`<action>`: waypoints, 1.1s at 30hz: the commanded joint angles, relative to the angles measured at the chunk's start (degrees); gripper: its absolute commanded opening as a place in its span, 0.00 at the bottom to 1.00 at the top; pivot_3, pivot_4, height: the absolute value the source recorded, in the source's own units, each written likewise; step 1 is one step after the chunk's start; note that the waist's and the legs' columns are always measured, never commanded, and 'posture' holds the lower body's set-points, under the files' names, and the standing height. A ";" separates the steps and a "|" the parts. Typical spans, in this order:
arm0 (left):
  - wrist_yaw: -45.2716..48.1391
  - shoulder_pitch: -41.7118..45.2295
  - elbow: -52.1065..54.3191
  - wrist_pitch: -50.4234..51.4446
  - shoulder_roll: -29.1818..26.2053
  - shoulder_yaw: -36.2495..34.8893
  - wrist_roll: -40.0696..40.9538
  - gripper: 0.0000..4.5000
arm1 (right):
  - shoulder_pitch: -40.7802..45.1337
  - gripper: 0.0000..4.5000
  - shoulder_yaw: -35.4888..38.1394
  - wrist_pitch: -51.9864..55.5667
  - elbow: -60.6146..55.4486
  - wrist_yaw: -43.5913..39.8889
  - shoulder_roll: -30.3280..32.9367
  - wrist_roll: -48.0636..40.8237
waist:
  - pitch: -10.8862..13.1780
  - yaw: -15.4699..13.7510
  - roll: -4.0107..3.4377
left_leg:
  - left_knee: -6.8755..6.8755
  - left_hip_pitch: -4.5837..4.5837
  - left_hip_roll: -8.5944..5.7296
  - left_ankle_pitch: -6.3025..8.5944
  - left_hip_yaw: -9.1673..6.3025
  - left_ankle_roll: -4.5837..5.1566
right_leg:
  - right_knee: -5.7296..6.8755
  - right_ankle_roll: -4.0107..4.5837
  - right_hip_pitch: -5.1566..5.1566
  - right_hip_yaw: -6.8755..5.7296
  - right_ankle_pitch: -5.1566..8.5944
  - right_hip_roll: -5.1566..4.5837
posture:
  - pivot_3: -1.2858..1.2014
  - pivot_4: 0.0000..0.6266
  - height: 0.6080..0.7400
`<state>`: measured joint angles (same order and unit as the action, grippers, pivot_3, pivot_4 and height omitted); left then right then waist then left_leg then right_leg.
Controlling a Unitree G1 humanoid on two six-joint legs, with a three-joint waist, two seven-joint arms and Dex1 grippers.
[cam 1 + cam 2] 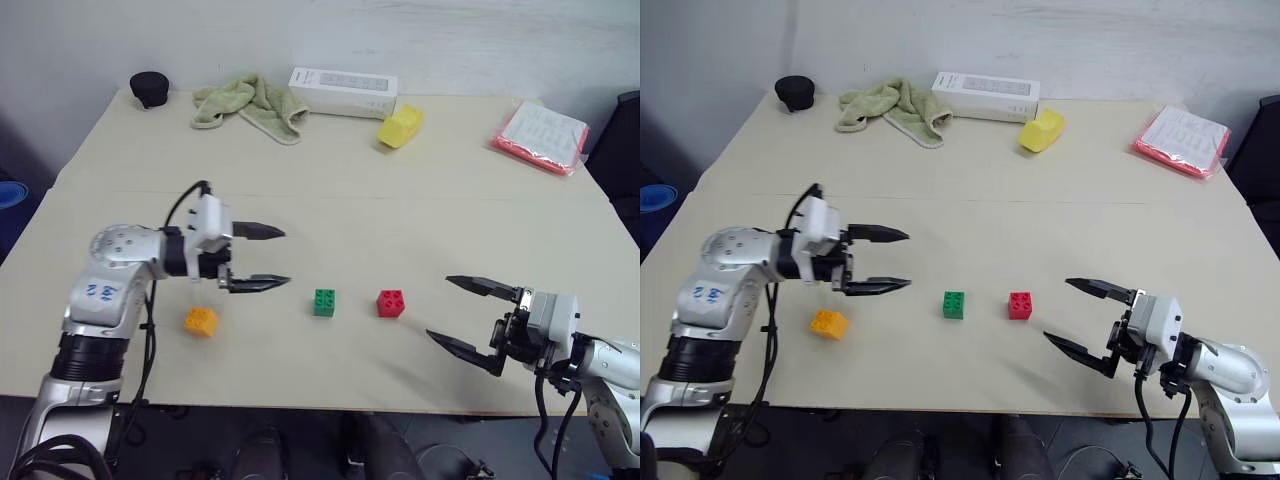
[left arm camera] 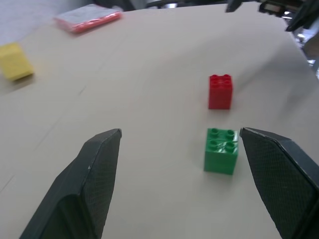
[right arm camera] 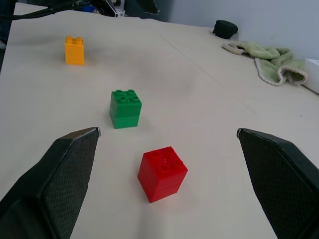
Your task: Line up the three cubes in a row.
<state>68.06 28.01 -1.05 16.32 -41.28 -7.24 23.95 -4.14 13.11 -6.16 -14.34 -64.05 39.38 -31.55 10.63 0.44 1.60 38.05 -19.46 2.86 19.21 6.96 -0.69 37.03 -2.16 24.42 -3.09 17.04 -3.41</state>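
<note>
A pale beige table [image 1: 330,190] is carrying 3 small studded cubes toward its near edge. The green cube [image 1: 324,302] and red cube [image 1: 390,303] are sitting just beside each other near the middle, while the orange-yellow cube [image 1: 201,321] is lying apart toward the near left corner. The left end effector [image 1: 262,257] is hovering above the table between orange-yellow and green, fingers apart and empty. The right end effector [image 1: 462,314] is hanging right of the red cube, fingers spread wide, gripping nothing.
</note>
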 commanded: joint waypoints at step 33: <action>22.84 -6.60 -28.16 -30.23 -12.60 5.34 -10.88 1.00 | 6.79 1.00 -4.86 0.27 1.06 -4.36 -1.60 0.34 | 0.01 1.20 0.01 | -0.05 -0.13 0.07 0.36 0.02 0.27 | 0.05 0.14 0.16 -0.22 0.07 -0.07 | 0.52 0.24 1.00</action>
<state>86.04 19.99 -27.89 -11.67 -54.04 -3.85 14.06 3.14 6.79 -5.79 -11.34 -69.11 37.04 -30.99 10.64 1.64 1.61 38.00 -19.57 2.91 19.56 6.95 -0.41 37.09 -2.02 24.55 -3.35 17.12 -3.49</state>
